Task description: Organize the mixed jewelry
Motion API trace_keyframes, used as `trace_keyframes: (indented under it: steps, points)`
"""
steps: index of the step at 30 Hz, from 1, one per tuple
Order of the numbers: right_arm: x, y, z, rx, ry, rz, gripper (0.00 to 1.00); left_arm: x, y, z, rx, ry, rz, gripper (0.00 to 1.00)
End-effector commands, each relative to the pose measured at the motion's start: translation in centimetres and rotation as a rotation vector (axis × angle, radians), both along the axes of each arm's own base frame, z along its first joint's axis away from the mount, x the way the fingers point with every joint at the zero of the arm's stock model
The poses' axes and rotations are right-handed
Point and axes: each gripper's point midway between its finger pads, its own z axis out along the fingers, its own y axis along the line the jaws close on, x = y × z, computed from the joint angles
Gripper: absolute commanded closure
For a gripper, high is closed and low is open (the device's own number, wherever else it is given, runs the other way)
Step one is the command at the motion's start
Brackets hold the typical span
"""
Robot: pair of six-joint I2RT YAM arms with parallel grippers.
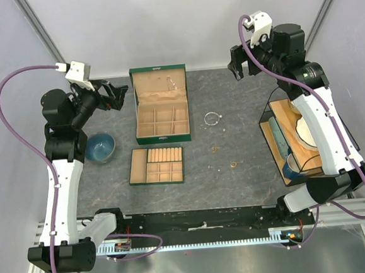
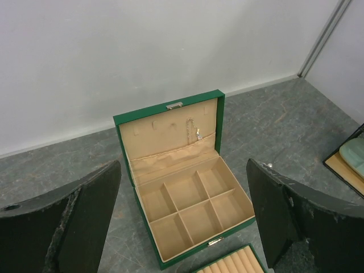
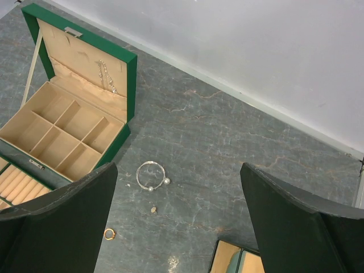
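A thin silver bangle (image 1: 212, 117) with two beads lies on the dark table right of the open green box (image 1: 158, 69); it also shows in the right wrist view (image 3: 151, 174). A gold ring (image 1: 233, 165) (image 3: 108, 234) and a tiny gold piece (image 1: 213, 148) (image 3: 153, 209) lie nearer the front. A fine chain (image 2: 196, 132) hangs in the box lid. My left gripper (image 1: 119, 94) (image 2: 183, 170) is open and empty, raised left of the box. My right gripper (image 1: 237, 69) (image 3: 178, 170) is open and empty, raised at the back right above the bangle area.
A tan compartmented tray (image 1: 155, 174) with ring rolls lies in front of the box. A blue bowl (image 1: 100, 147) sits at the left. A black wire rack (image 1: 272, 136) with a plate and cup stands at the right edge.
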Motion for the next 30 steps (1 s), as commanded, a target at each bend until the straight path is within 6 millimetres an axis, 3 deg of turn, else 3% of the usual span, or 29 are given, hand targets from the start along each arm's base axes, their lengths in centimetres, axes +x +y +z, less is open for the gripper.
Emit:
trace_keyframes:
  steps: [1,14,24,30]
  points:
    - [-0.5,0.0,1.9,0.015,-0.060,0.001,0.02,-0.6,-0.4,1.6,-0.018,-0.051,-0.024,0.01]
    - [-0.4,0.3,1.1,0.015,-0.042,0.007,0.02,-0.7,-0.4,1.6,-0.011,-0.056,-0.022,0.01]
    - [-0.4,0.3,1.5,0.021,-0.053,0.003,0.02,-1.3,-1.6,0.1,0.031,-0.031,-0.110,0.01]
    - [-0.2,0.8,0.7,0.022,-0.032,0.013,0.02,-1.4,-1.6,-0.2,0.048,-0.024,-0.120,0.01]
